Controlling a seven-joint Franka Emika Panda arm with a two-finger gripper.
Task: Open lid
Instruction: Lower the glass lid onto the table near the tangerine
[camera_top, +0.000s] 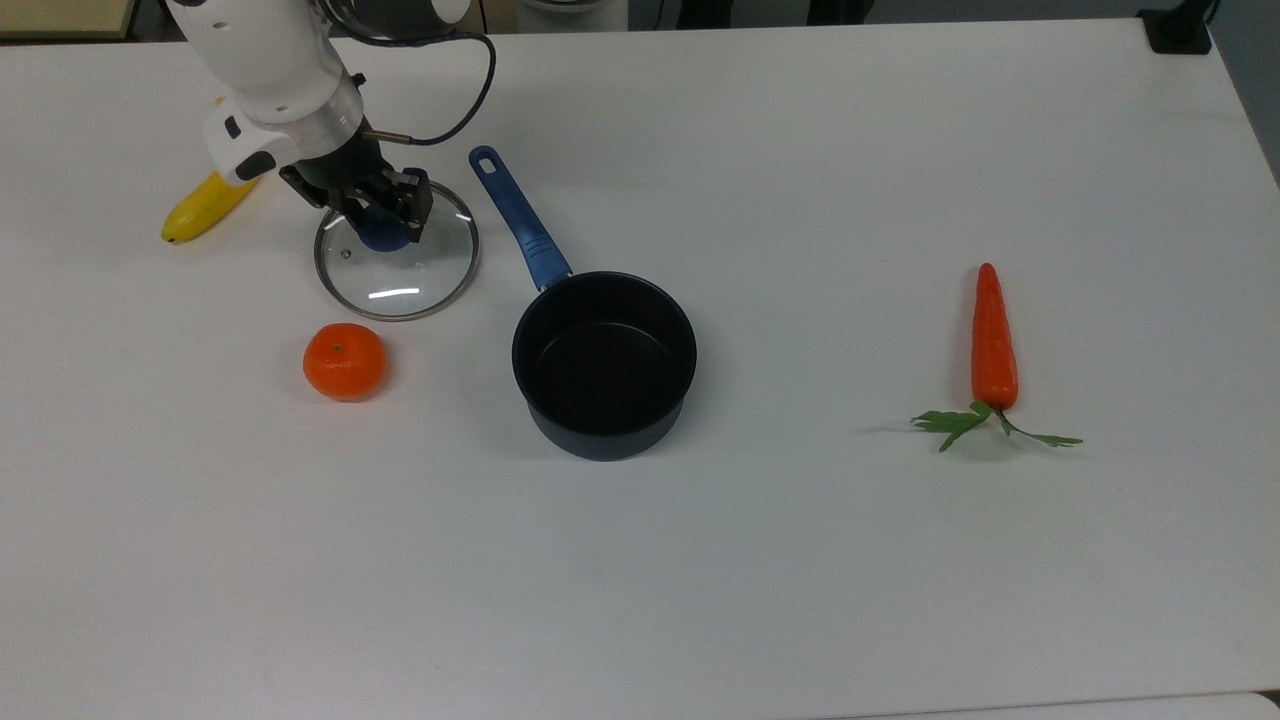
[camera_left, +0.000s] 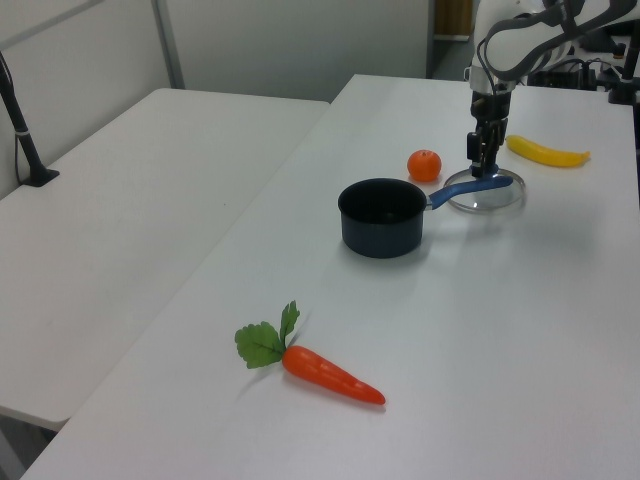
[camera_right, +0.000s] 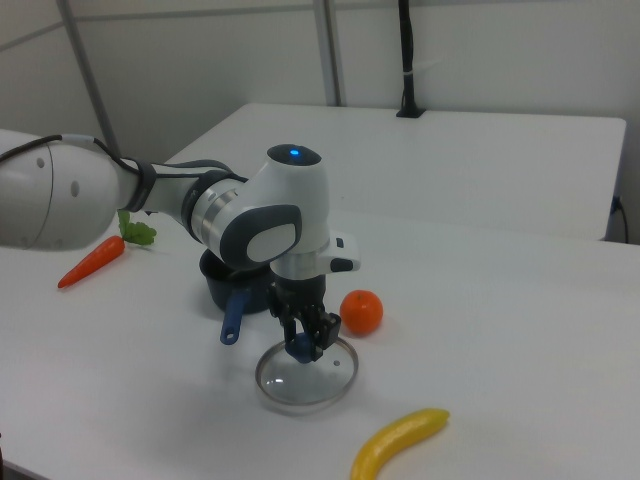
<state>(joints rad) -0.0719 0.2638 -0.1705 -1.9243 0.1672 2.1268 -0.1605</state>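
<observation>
In the top view, a banana (camera_top: 205, 205) lay at nine o'clock of the lid (camera_top: 398, 270), which rested on the table (camera_top: 800, 560) with the gripper (camera_top: 385, 220) clamped on its blue knob (camera_top: 383, 234). The saucepan (camera_top: 603, 362) stood open at four o'clock. Judging from this, a lift or sideways pull without release could drag the glass into the pan's handle (camera_top: 518, 218).

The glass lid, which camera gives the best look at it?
The top view: the lid shows as a full circle with its metal rim, vent hole and blue knob, and the gripper shut on the knob. The right view shows it as a flat oval below the arm. The left view shows it far off, partly behind the saucepan handle.
</observation>
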